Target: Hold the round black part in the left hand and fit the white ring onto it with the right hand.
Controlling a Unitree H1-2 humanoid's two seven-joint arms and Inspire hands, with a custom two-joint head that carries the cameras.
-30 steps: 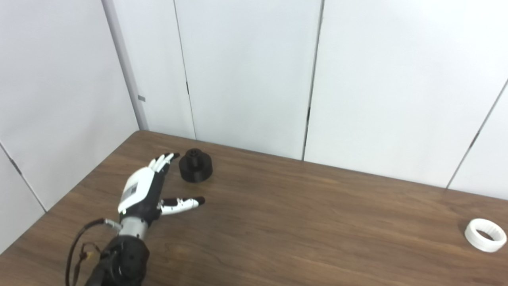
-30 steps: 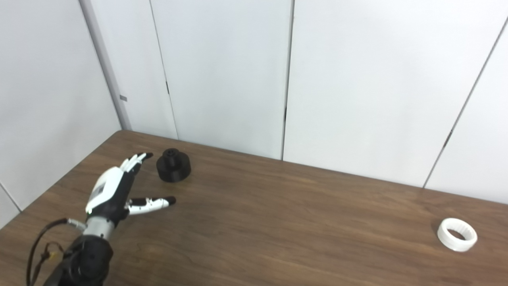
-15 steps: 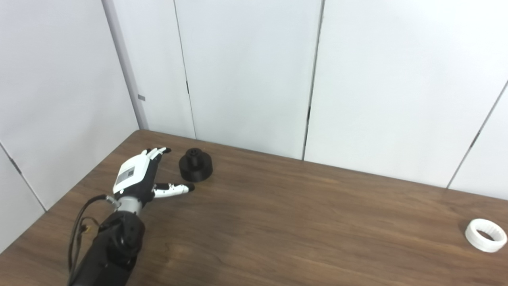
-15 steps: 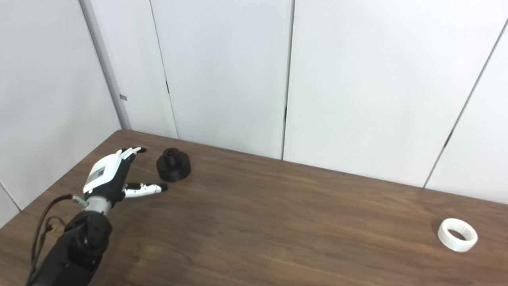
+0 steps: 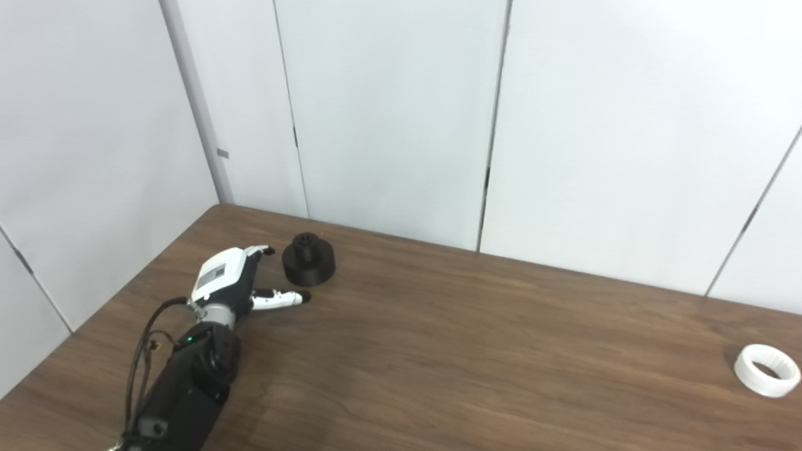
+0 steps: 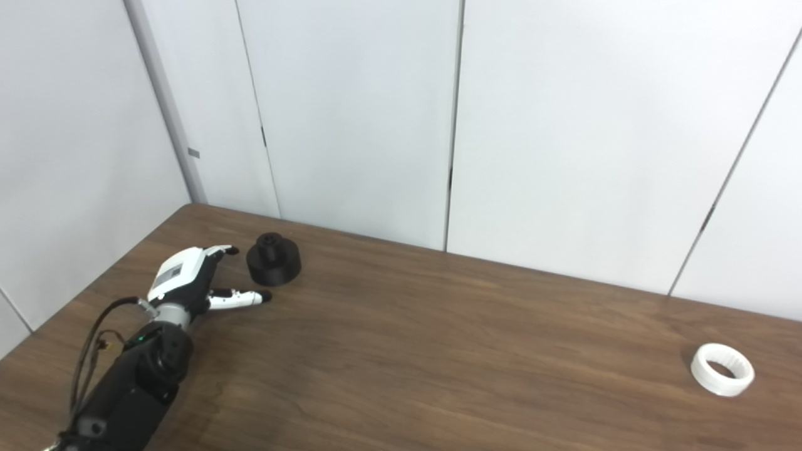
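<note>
The left hand [image 5: 229, 282] is lying low on the desk [image 5: 438, 351], fingers [image 5: 282, 299] released and holding nothing, just beside the round black part [image 5: 308, 260] at its 8 o'clock. The white ring [image 5: 766, 370] is sitting well apart toward 4 o'clock

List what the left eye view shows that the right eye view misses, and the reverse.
Only the left eye view: a wider strip of the left wall. Only the right eye view: more table beyond the white ring. No object is exclusive to either. Both: the open left hand beside the round black part, not gripping it, the ring far to the right, and no right hand.
</note>
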